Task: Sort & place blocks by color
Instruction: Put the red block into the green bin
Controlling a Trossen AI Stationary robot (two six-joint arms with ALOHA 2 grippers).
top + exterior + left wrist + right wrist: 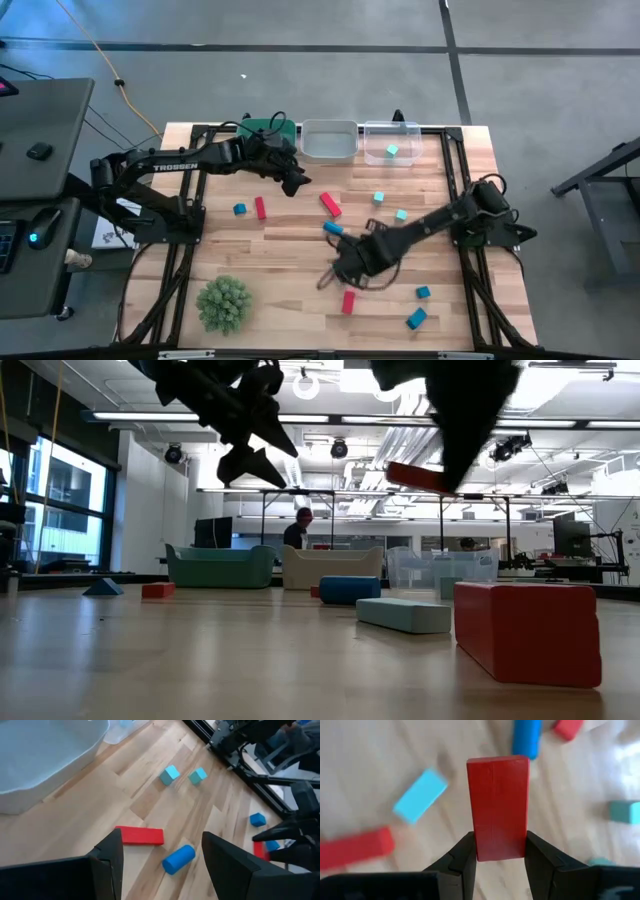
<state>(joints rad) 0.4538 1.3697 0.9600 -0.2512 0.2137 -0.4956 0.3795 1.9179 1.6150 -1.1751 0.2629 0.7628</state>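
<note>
Right gripper, clamped on a red bar pointing straight out from its fingers, hung mid-table, bins well beyond at the far edge; left gripper open.

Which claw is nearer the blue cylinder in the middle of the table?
Right. The right claw hangs just in front of the blue cylinder, holding a red bar; the left claw is farther, toward the bins.
</note>
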